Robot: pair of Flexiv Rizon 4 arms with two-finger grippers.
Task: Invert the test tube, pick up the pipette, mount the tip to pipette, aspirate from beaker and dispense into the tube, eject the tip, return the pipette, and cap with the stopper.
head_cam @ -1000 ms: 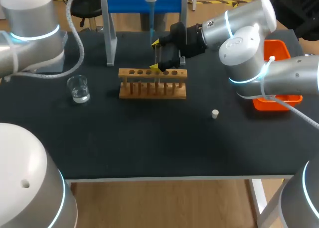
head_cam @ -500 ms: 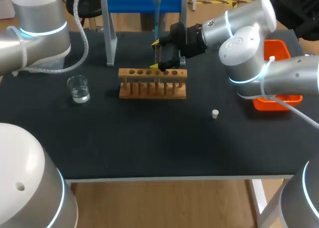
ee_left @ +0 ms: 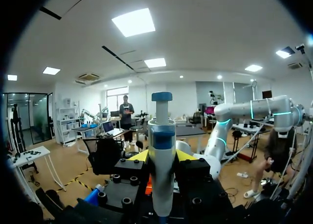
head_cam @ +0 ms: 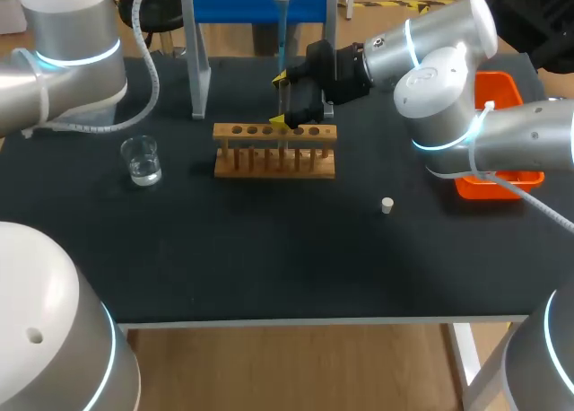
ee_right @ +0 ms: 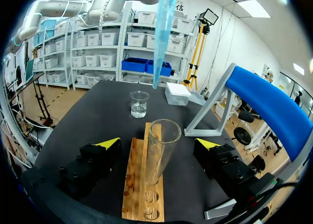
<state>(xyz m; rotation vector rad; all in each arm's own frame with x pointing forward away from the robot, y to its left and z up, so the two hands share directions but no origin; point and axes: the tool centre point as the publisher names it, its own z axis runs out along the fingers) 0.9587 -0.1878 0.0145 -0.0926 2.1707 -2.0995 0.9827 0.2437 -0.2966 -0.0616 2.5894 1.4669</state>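
You had the tube point(ee_right: 159, 153) standing mouth-up in the rack point(head_cam: 275, 160), with your right gripper point(ee_right: 157, 143) spread wide either side of it, not touching. Your left gripper point(ee_left: 162, 158) clamped the pipette point(ee_left: 161, 131), whose mounted tip point(ee_right: 161, 33) hung above the tube. Whether it had drawn from the beaker point(head_cam: 141, 160), left of the rack, I cannot tell. Dispensing, ejecting, returning and capping looked undone; the stopper point(head_cam: 387, 205) lay right of the rack.
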